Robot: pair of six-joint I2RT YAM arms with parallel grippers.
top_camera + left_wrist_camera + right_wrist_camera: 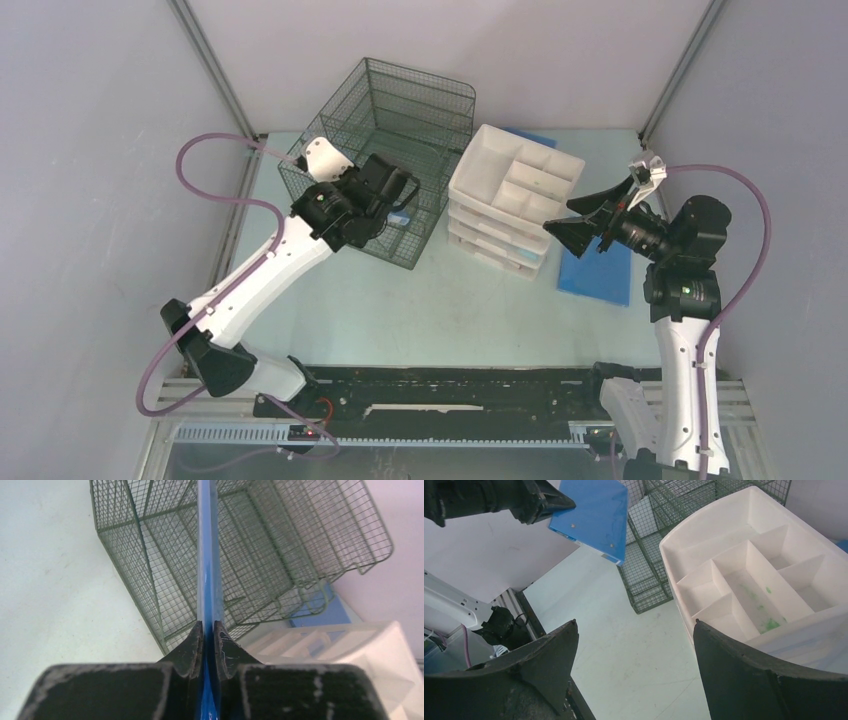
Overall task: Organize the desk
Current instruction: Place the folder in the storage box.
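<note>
Left gripper (208,627) is pinching the thin edge of a blue folder (207,555), its fingers nearly together, close by the wire basket (400,130). Right gripper (635,625) is hanging wide open, holding nothing, just beside the white drawer unit (510,200). One basket, one drawer unit and three blue folders are showing: the held one, a second folder (595,272) lying flat on the pale green desk (440,300) right of the drawers, and a third folder (530,136) peeking out behind them.
</note>
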